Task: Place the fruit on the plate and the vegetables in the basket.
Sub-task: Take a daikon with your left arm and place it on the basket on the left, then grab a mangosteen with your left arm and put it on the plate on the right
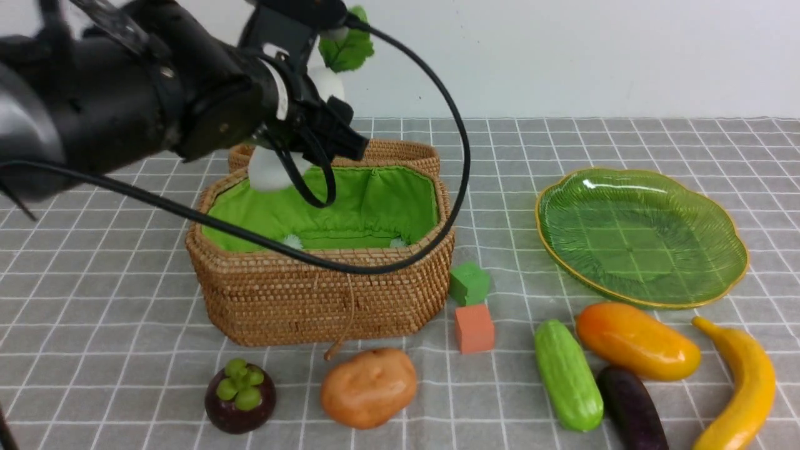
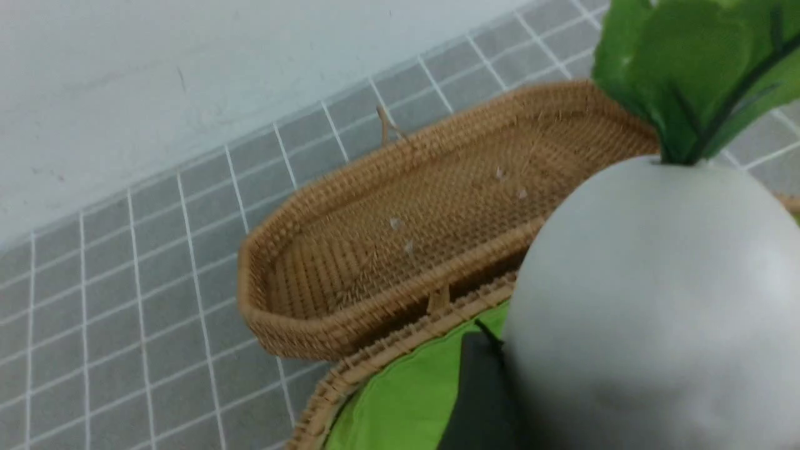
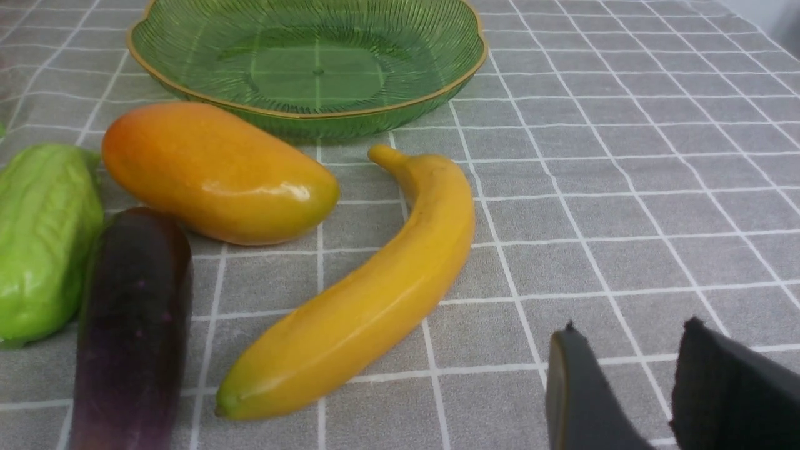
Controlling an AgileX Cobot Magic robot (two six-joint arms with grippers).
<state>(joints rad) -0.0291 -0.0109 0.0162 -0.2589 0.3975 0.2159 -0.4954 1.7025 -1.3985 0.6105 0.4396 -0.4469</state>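
Over basket, left fingers wide around radish

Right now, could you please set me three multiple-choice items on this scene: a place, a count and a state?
1. Where does the small green foam cube sit, relative to the tan woven wicker basket? A. inside it. B. on the cloth by its right end. C. on its lid.
2. How many things lie on the translucent green glass plate? A. none. B. one. C. three.
3. What is the left gripper doing? A. hanging open, empty. B. shut on the white radish with green leaves, over the basket. C. shut on a banana.
Answers: B, the cube stands outside its right wall; A, its ribbed floor is bare; B, the radish is clamped above the lining.
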